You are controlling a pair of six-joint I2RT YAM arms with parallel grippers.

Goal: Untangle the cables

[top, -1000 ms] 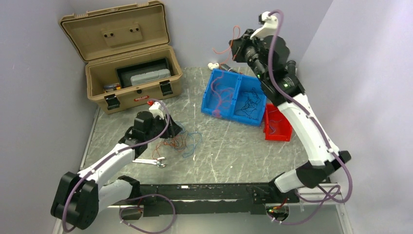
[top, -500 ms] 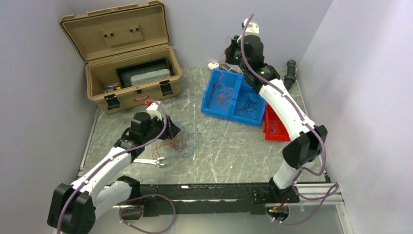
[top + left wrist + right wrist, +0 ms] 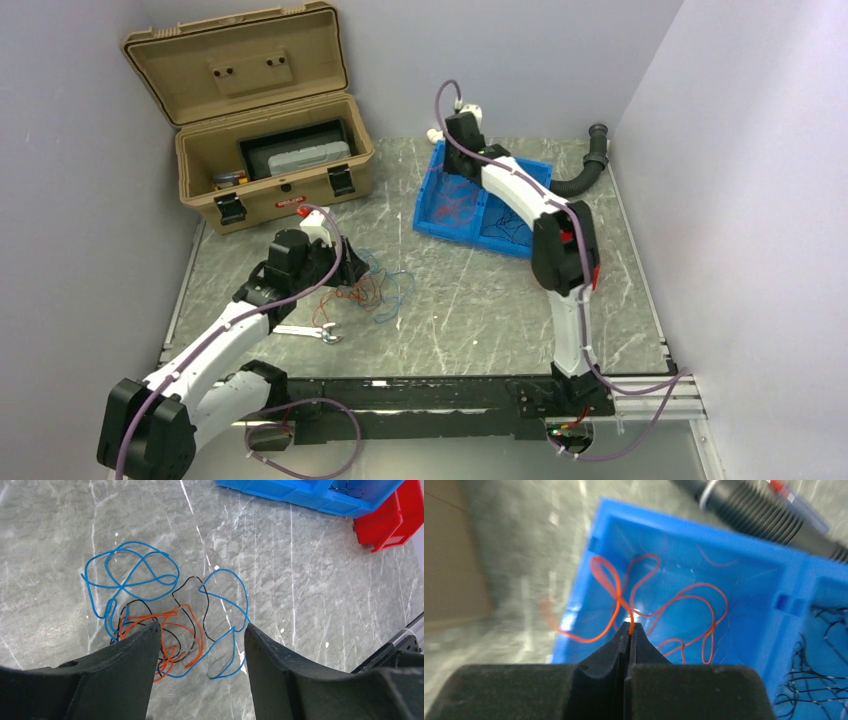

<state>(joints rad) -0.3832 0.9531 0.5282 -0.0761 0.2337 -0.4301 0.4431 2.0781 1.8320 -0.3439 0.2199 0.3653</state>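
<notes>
**A:** Fingertips first: what does the right gripper (image 3: 629, 628) have?

**B:** It is clamped tight on a red wire (image 3: 616, 595), pinched right at the tips. The tips hang over the blue bin (image 3: 744, 565), above its left compartment. Most of the wire's loops lie inside that compartment. One blurred loop seems to drape over the bin's outer wall.

**A:** And the left gripper (image 3: 200, 630)?

**B:** Its fingers are spread wide with nothing between them. It hovers over the tangle (image 3: 172, 614), which sits on the table (image 3: 310, 590) well apart from the blue bin, on the side toward the arm bases. I can't tell whether a fingertip touches the wires.

**A:** What is in the tangle?

**B:** Blue loops spread round the outside. Orange and black strands are knotted together near the left finger.

**A:** Where could this go wrong?

**B:** At the bin, I'd worry about that draped loop. If the wire is let go while part of it hangs outside the wall, it may spring or slide back out. If the arm lifts away before it unclamps, it will pull the whole wire out with it. The black wires (image 3: 819, 630) in the bin's other compartment are close enough to catch a stray end.

**A:** And away from the bin?

**B:** If the left gripper pinches the knot itself, it would likely take orange and black together. Pulling would then cinch the knot tighter, and the blue loops could drag along too.
</notes>
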